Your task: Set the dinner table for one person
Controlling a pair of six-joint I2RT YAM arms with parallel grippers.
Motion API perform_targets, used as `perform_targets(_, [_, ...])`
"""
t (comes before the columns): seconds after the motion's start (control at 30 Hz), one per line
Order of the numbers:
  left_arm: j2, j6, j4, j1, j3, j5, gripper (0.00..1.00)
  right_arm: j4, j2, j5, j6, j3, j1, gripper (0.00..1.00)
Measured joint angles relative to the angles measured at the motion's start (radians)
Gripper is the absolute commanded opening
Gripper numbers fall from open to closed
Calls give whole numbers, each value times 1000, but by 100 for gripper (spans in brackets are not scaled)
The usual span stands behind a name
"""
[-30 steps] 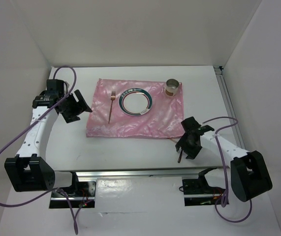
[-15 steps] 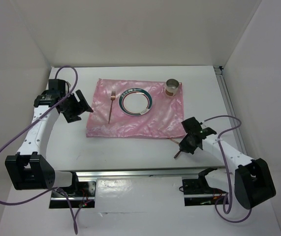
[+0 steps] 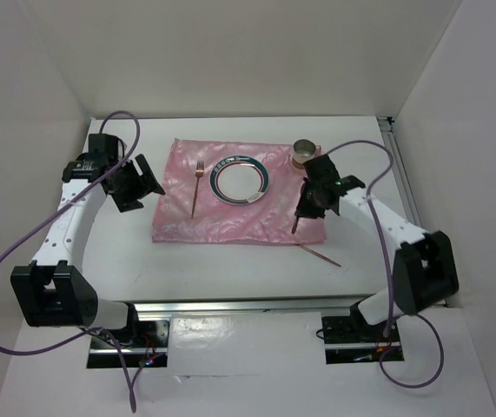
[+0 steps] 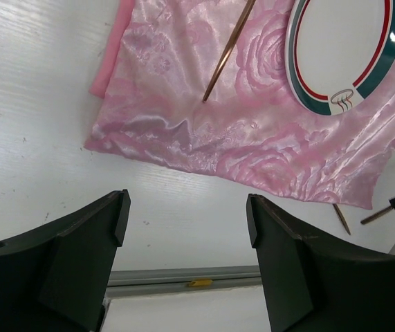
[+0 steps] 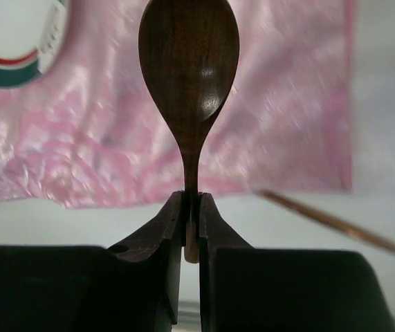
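Spoon (image 5: 189, 62) is pinched in the right gripper (image 5: 191, 207) above the right side of the placemat (image 3: 221, 221). Plate (image 3: 217, 182), fork (image 3: 196, 187) and cup (image 3: 304, 155) are already laid. Left gripper (image 4: 187, 207) is spread wide, empty. One copper utensil (image 3: 319, 254) is left on the dinner table (image 3: 230, 271), just off the mat's near edge.

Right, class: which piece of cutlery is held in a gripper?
The dark spoon, clamped by its handle in the right gripper. The fork lies on the pink placemat, the thin copper piece on the white table.
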Motion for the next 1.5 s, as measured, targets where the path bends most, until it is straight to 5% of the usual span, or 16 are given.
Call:
perform_targets(0.27, [16,50,-39,-8,78,-34,86,130,377,-53,-159,234,-7,0])
perform_targets(0.37, [31,61,-48,-10,89,-42,86,161,475,-72,-183,280,-8,18])
perform_targets(0.47, [36,73,-65,-11,89,-48,86,168,525,-88,-190,287,-10,49])
perform_targets(0.6, [36,74,-70,-11,89,-48,86,165,546,-98,-207,305,-16,57])
perform_targets(0.77, [36,74,-72,-11,89,-46,86,165,436,-77,-208,265,-35,57])
perform_targets(1.07, [38,74,-63,-11,89,-26,86,175,-56,-51,-156,-142,-109,64])
perform_targets(1.5, [41,73,-53,-11,76,-7,86,213,-68,-109,-95,-377,-109,70])
